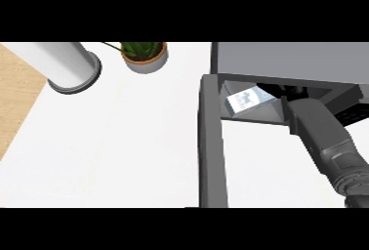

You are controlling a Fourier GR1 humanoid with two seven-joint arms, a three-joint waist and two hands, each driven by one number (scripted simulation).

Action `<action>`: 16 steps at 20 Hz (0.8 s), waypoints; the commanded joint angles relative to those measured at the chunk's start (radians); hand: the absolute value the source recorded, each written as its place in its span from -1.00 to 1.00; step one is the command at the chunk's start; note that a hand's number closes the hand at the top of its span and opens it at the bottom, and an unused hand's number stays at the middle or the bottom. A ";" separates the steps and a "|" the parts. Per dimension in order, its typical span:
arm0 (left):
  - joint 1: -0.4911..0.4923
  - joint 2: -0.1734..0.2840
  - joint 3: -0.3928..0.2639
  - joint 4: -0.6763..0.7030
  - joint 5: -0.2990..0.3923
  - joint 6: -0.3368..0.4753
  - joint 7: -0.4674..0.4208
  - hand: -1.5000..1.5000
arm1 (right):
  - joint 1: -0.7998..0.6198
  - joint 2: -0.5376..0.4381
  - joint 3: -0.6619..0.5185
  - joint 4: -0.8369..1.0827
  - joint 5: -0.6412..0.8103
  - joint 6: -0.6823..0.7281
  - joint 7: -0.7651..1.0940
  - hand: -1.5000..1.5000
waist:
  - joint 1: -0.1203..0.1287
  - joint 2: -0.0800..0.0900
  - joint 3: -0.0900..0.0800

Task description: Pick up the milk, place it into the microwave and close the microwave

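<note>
The milk, a small white and blue carton, lies tilted just inside the mouth of the grey microwave at the upper right. The microwave's door stands swung wide open, reaching toward the view's lower edge. My right forearm comes in from the lower right and goes into the opening. Only a dark part of the right hand shows in the shadowed cavity, right beside the carton. Whether it still touches the milk is hidden. My left hand does not show.
A white cylinder with a dark base stands at the upper left of the white counter. A potted plant sits beside it. The counter's left edge borders a wooden surface.
</note>
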 commanded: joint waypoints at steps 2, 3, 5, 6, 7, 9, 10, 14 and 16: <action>-0.021 0.012 -0.004 -0.002 -0.001 -0.003 0.004 -1.00 | -0.036 -0.043 -0.010 0.017 0.005 -0.084 0.036 1.00 | 0.028 0.013 0.001; -0.035 0.017 -0.011 0.014 0.002 -0.008 0.001 -1.00 | -0.073 -0.067 -0.013 0.019 0.004 -0.089 0.076 1.00 | 0.037 0.020 0.001; -0.042 0.028 -0.017 0.008 0.005 -0.006 0.010 -1.00 | -0.062 -0.037 0.000 0.028 0.018 -0.134 0.068 1.00 | 0.045 0.022 0.001; -0.045 0.013 -0.025 0.017 0.001 0.002 0.008 -1.00 | -0.064 -0.063 -0.010 0.026 0.008 -0.116 0.067 1.00 | 0.041 0.024 0.001; -0.043 0.024 -0.014 0.039 0.010 -0.021 0.002 -1.00 | -0.069 -0.057 -0.009 0.031 0.010 -0.132 0.078 1.00 | 0.054 0.023 0.000; -0.061 0.038 -0.016 0.026 -0.001 -0.001 0.012 -1.00 | -0.060 -0.062 -0.006 0.035 0.013 -0.143 0.067 1.00 | 0.054 0.032 0.002; -0.052 0.046 -0.006 0.021 0.000 -0.015 0.012 -1.00 | -0.054 -0.060 -0.007 0.034 0.011 -0.166 0.060 1.00 | 0.055 0.024 0.002; -0.076 0.045 -0.019 0.034 0.006 -0.004 0.011 -1.00 | -0.069 -0.093 -0.018 0.035 -0.002 -0.153 0.064 1.00 | 0.062 0.037 0.003; -0.080 0.048 -0.018 0.027 0.000 -0.003 0.012 -1.00 | -0.053 -0.099 -0.031 0.034 -0.016 -0.162 0.044 1.00 | 0.066 0.043 0.005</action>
